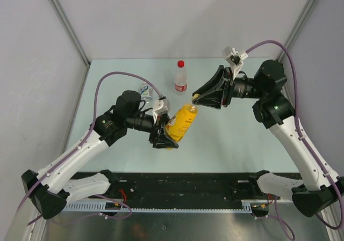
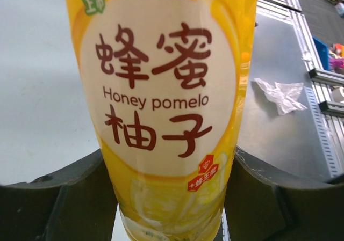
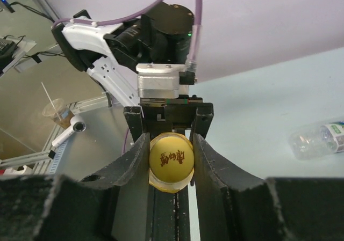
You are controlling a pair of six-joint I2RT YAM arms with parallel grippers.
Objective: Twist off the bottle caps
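- Yellow cap (image 3: 171, 160), printed with dark-red characters, showed plainly only in the right wrist view. The right fingers (image 3: 134, 163) were closed against its two sides.
- From above, that cap was little more than a yellow speck. That view gave instead the whole yellow bottle (image 1: 181, 124), held tilted over the middle of the desk (image 1: 242, 139), with its neck toward the right arm and its base toward the left arm.
- Left fingers (image 2: 59, 198) were clamped on the bottle's lower body, one on each side. Only the left wrist view gave the label: a white oval on yellow-orange with dark-red characters and "Honey pomelo".
- Behind the held bottle and apart from it, the red-capped bottle (image 1: 181, 80) stood upright on the desk. It was clear with a red-white label, and its red cap (image 1: 180, 64) was on.
- In the right wrist view, the blue-labelled bottle (image 3: 317, 139) lay on its side, clear-bodied. From above, the left arm half hid it, and its cap could not be made out.
- Off the desk, the left wrist view showed a crumpled wrapper (image 2: 279, 93).
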